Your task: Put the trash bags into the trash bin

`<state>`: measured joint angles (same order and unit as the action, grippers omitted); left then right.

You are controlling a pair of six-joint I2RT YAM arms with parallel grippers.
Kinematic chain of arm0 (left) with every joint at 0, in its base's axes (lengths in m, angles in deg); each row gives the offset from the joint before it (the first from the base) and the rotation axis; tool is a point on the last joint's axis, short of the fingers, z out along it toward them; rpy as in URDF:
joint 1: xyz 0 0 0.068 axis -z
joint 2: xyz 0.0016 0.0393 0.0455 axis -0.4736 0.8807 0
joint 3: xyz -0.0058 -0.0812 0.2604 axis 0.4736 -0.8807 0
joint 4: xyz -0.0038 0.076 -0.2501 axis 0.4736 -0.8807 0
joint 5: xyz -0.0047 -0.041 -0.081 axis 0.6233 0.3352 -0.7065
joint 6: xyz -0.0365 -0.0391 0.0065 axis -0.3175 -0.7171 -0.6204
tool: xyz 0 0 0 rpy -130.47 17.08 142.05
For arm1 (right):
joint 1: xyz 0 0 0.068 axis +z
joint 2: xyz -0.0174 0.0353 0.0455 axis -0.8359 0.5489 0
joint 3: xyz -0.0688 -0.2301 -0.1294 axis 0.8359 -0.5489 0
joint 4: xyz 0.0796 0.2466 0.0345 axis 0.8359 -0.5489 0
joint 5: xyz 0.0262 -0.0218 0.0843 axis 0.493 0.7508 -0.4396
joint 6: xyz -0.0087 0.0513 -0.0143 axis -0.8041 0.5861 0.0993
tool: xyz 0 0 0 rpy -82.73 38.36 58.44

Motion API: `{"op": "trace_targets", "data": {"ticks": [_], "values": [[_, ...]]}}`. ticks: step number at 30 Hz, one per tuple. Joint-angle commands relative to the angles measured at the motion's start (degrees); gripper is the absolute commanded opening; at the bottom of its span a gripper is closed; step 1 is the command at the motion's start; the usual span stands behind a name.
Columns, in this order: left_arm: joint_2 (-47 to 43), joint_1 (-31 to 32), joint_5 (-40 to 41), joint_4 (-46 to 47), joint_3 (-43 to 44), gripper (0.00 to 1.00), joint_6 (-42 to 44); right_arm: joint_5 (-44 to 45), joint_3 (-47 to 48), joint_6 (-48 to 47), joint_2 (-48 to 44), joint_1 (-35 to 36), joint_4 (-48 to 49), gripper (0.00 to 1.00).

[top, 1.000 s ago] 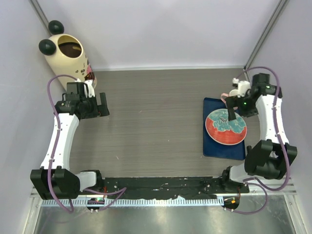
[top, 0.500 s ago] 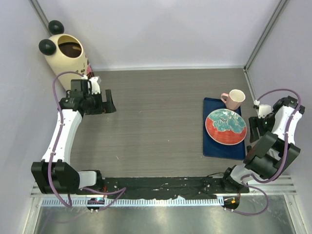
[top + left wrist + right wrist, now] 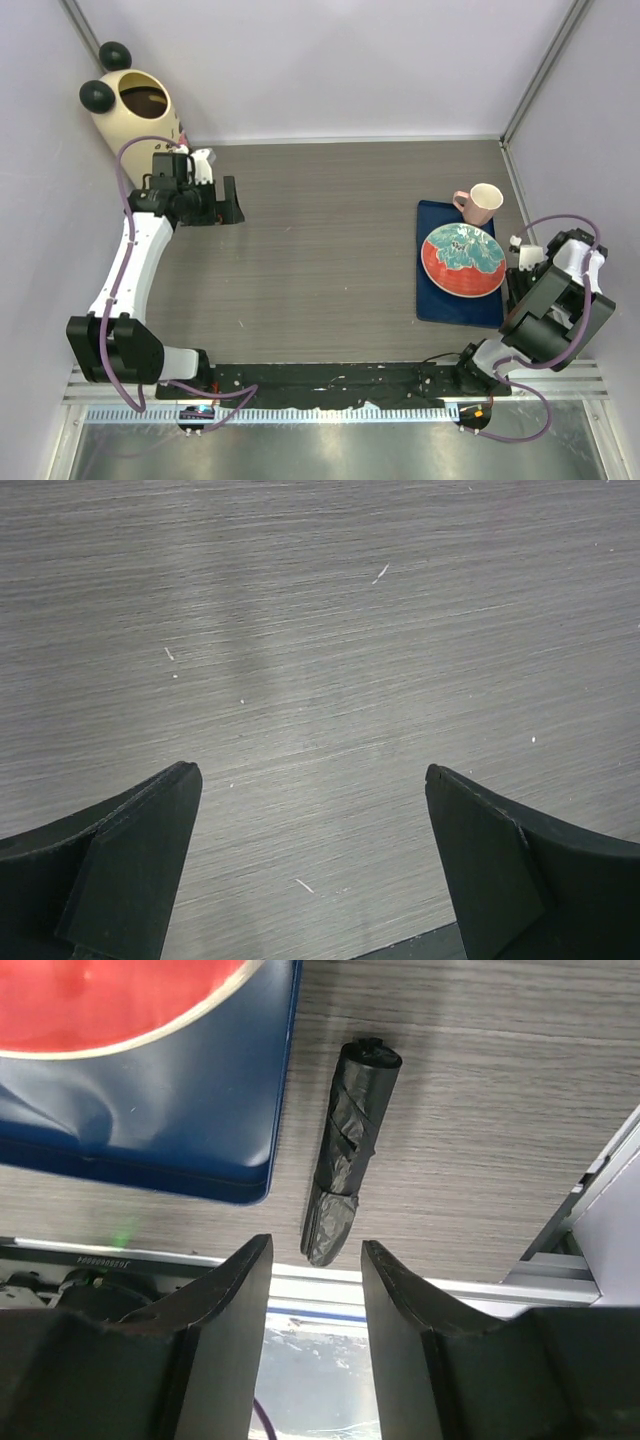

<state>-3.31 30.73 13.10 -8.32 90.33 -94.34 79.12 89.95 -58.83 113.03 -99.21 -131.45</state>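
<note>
A rolled black trash bag [image 3: 345, 1150] lies on the wood table just right of the blue tray, near the table's front edge. My right gripper [image 3: 315, 1250] hovers above it, jaws partly narrowed with a gap and nothing between them; the bag's near end sits just beyond the fingertips. In the top view the right gripper [image 3: 520, 262] is folded back beside the tray and hides the bag. The cream trash bin [image 3: 140, 112] with black ears stands at the far left corner. My left gripper [image 3: 232, 200] is open over bare table right of the bin, its fingers [image 3: 140, 860] wide apart.
A red plate [image 3: 463, 260] rests on the blue tray [image 3: 440, 305], with a pink cup [image 3: 482, 203] at the tray's far end. The tray's edge [image 3: 150, 1130] lies left of the bag. A metal rail [image 3: 440, 1290] and a frame post border the table beside the bag.
The right arm swung from above the plate out to the right and back toward the near edge, its jaws narrowing. The left gripper slid right, away from the bin, staying open.
</note>
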Motion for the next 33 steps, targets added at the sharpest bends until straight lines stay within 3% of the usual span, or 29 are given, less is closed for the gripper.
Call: {"op": "trace_targets", "data": {"ticks": [1,9,16,18,22,25,29,32,33], "values": [[0.59,0.27,-0.95,1.41,2.49,1.0,1.48,2.16,-3.01,-0.48,0.34,-0.04,6.25,0.47],[0.51,0.27,-0.86,1.06,2.84,1.0,2.54,4.36,-6.71,-1.09,2.45,-0.04,12.05,0.41],[0.77,0.27,-0.69,1.15,2.93,1.0,2.89,6.55,-7.85,-1.7,3.42,-0.13,13.29,0.16],[1.03,0.27,-0.95,1.24,3.11,1.0,2.72,6.38,-7.24,-2.06,2.02,-0.13,11.54,0.02],[0.86,0.35,-1.39,1.85,2.93,1.0,2.28,1.21,-1.89,-2.15,-1.92,-0.13,3.46,0.01],[-0.01,0.27,-2.27,2.81,2.49,1.0,1.84,-6.94,10.46,-1.8,-4.04,0.4,-6.81,0.01],[-1.77,0.27,-6.65,3.08,2.14,1.0,3.41,-18.47,23.56,0.83,-4.14,7.06,-21.3,0.01],[-5.71,0.27,-15.69,5.0,1.01,1.0,6.49,-27.76,30.88,10.39,-4.4,19.61,-21.79,0.01],[-7.12,0.27,-17.37,8.58,-1.18,1.0,6.76,-29.98,32.04,13.38,-4.31,27.22,-20.39,0.01]]}}
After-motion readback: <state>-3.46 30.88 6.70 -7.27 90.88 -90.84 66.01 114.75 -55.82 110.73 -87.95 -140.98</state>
